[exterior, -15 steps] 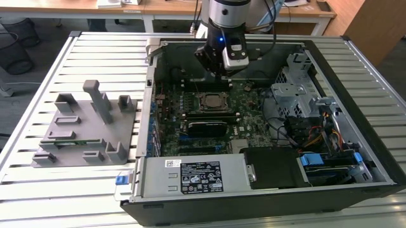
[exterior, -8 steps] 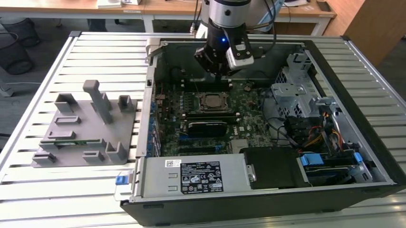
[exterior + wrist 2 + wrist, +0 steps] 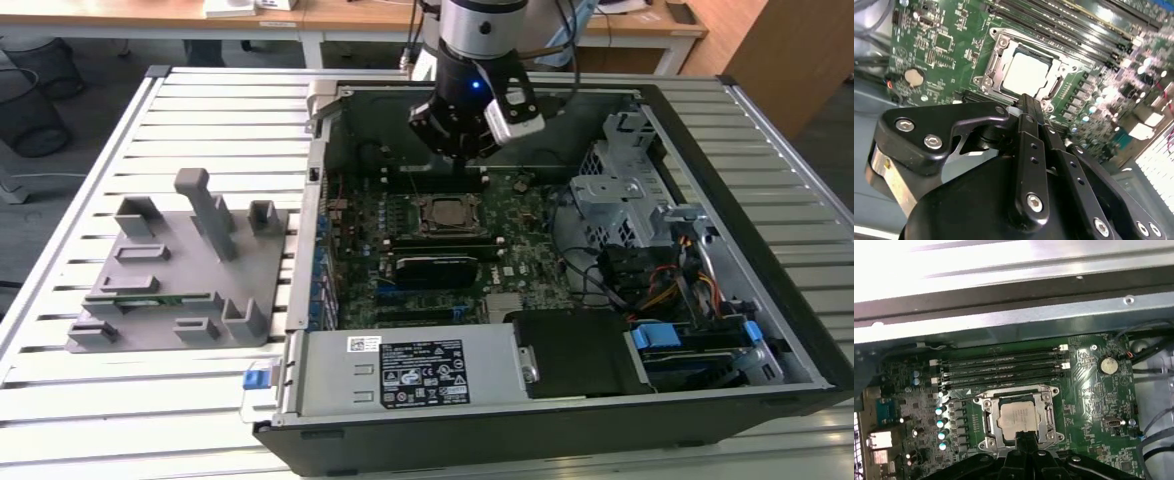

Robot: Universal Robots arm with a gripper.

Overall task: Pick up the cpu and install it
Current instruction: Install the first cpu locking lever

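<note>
**Gripper (image 3: 461,152) closed and empty over the seated cpu (image 3: 445,212)**

The gripper hangs inside the open computer case (image 3: 801,300), just above the green motherboard (image 3: 521,235). In the second wrist view we see its two black fingers (image 3: 1026,150) run together to a single narrow tip with nothing between them, so we read it as clenched on air. The tip touches nothing below it.

The cpu lies flat in the square metal-framed socket (image 3: 985,412) of the motherboard, pale silver top facing up. In both wrist views the fingertips sit just at the socket's edge, beside the chip. In the exterior view the gripper stands a little beyond the socket, towards the case's far wall.

Beside the socket we see a row of long dark memory slots (image 3: 999,367), and a round coin cell (image 3: 1108,365) sits on the board a little way off.

The grey plastic fixture (image 3: 174,270) stands on the slatted table (image 3: 80,400) outside the case, on the exterior view's left, well apart from the gripper. A thin green strip lies in one of its grooves.
</note>
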